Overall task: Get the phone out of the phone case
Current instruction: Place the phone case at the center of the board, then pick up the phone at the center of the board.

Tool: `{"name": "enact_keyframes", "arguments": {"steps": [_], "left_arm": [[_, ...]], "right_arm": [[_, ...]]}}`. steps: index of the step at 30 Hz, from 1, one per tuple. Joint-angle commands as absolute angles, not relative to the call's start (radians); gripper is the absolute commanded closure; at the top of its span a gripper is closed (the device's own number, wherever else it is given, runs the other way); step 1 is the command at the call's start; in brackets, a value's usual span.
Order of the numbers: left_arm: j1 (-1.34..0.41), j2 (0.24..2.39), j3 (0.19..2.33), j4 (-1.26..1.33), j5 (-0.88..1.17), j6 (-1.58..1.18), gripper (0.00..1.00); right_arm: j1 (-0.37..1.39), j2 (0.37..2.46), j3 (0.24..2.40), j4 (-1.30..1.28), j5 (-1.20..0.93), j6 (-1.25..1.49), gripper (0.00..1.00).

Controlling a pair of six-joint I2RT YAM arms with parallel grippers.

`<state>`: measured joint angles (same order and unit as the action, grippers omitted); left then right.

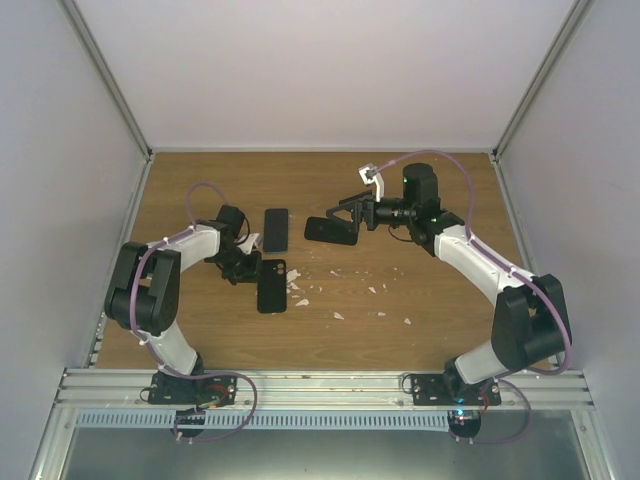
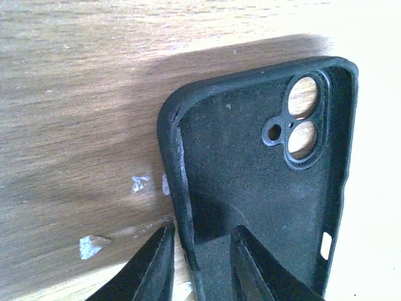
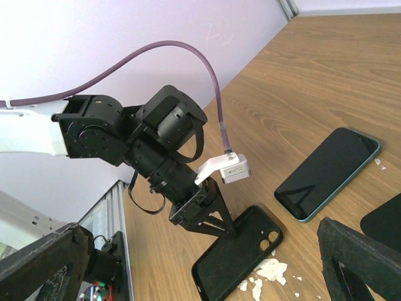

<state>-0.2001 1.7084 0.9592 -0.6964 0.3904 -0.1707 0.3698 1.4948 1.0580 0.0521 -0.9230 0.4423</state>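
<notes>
The empty black phone case lies inside-up on the wooden table, camera cut-outs toward the far side; it also shows in the left wrist view and the right wrist view. The phone lies apart from it, dark screen up, teal-edged in the right wrist view. My left gripper straddles the case's left side wall, one finger outside and one inside, jaws slightly apart and not clamped. My right gripper is wide open and empty, hovering right of the phone.
A second flat black object lies under the right gripper, its edge showing in the right wrist view. White flakes are scattered beside the case. Walls enclose the table on three sides.
</notes>
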Motion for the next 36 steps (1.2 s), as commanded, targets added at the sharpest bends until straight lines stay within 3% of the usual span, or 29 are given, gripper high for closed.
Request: {"name": "enact_keyframes", "arguments": {"steps": [1,12,19,28,36], "left_arm": [[-0.193,1.702,0.959,-0.676,0.342,-0.163,0.71],[-0.192,1.520,0.974,-0.653,0.328,-0.155,0.33],[-0.194,1.368,0.998,-0.629,0.351,-0.149,0.03],[-0.192,1.260,1.021,-0.568,0.379,-0.141,0.01],[-0.193,1.237,1.028,-0.560,0.403,-0.123,0.01]], "right_arm": [[0.364,1.503,1.063,0.061,-0.921,0.440,0.00],[0.342,1.445,1.072,0.006,-0.851,0.363,0.01],[0.320,1.445,1.148,-0.132,-0.808,0.197,0.00],[0.319,1.663,1.484,-0.578,-0.761,-0.186,0.00],[0.326,1.857,1.652,-0.767,-0.657,-0.428,0.00]]}}
